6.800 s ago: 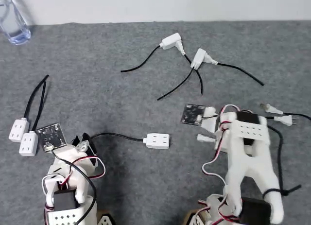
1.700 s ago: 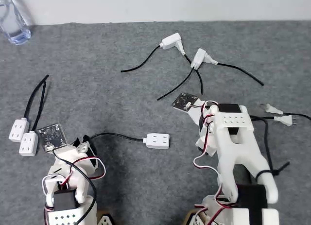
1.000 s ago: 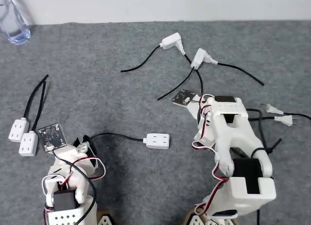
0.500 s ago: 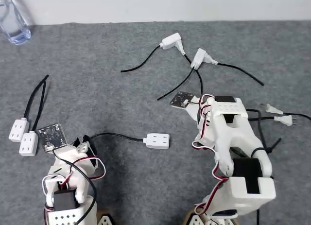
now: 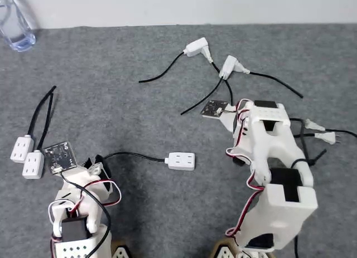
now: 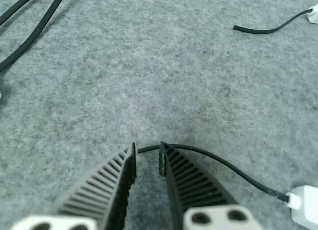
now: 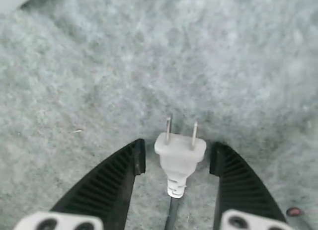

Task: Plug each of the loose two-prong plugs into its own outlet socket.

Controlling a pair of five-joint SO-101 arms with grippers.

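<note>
My right arm has pushed forward and come down. The right gripper [image 7: 176,155] now stands wide open around a plug [image 7: 180,149], which lies between the fingers, not yet pinched, with its prongs pointing away. I judge the grasp comes next; this plug isn't plugged in yet. The left gripper [image 6: 147,153] hasn't moved. It is barely parted and holds nothing, and a cord [image 6: 223,165] lies just past its tips. Grey felt [image 5: 111,63] covers the table. A white wall [image 5: 167,7] and a clear bottle [image 5: 14,24] sit far beyond.
</note>
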